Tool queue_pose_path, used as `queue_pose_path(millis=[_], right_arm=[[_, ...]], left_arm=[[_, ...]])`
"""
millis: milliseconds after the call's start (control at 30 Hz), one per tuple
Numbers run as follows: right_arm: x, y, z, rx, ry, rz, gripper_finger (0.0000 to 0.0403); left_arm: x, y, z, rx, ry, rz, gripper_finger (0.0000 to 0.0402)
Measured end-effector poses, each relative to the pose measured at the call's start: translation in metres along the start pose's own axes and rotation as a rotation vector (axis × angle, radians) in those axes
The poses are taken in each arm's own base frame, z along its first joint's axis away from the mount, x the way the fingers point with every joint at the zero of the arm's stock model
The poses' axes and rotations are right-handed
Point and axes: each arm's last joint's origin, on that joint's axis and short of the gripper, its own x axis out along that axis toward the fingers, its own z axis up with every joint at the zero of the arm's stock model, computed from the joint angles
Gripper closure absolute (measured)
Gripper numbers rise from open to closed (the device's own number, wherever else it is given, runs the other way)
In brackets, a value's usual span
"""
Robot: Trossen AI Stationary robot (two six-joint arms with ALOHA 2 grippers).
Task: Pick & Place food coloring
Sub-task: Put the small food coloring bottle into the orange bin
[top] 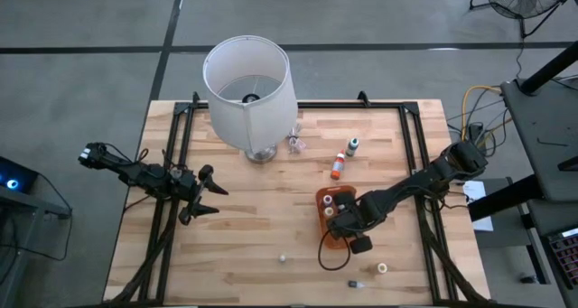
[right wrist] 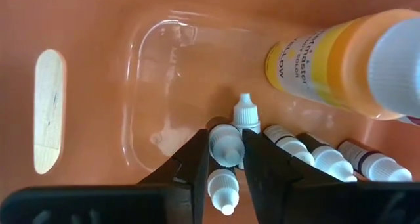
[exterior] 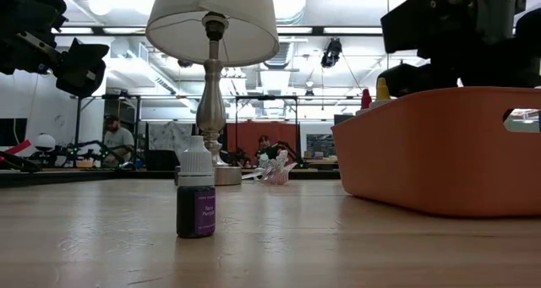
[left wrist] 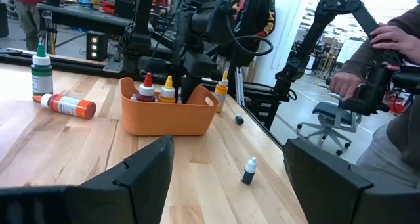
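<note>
Only rt wrist view shows right tool [right wrist: 226, 159] gripping bottle [right wrist: 225, 145] inside tray [right wrist: 98, 46].

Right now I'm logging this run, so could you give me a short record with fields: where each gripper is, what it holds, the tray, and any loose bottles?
right gripper: inside the orange oblong plastic tray, shut on a tiny white-capped dropper bottle
left gripper: open, waiting over the left of the wooden table
tray contents: small white-capped bottles, a larger yellow bottle
loose on table: orange bottle lying down, green-capped bottle upright, small purple-labelled bottle
</note>
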Motion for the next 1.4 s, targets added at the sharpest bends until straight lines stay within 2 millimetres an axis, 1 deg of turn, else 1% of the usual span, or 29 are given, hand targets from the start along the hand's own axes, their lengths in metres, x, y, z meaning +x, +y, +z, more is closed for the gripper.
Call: queue_pose_path(millis=[467,600,900,1033,1200,1400], right_arm=[[0.001,-0.001,-0.001,0.044,0.009,-0.002,0.0283],[-0.003,-0.001,0.0,0.078,0.005,-0.002,0.0274],[-0.036,-0.002,0.004,0.101,-0.054,-0.025,0.025],[-0.052,-0.003,0.004,0.151,-0.081,-0.02,0.0231],[-0.071,-0.005,0.004,0.217,-0.116,-0.01,0.0191],[-0.094,-0.006,0.003,0.322,-0.123,-0.001,0.0133]], left_arm=[[0.0,0.0,0.0,0.0,0.0,0.0,0.0143],[0.0,0.0,0.0,0.0,0.0,-0.001,0.0143],[0.0,0.0,0.0,0.0,-0.001,0.0,0.0143],[0.0,0.0,0.0,0.0,0.0,0.0,0.0143],[0.0,0.0,0.0,0.0,0.0,0.0,0.0143],[0.0,0.0,0.0,0.0,0.0,0.0,0.0143]])
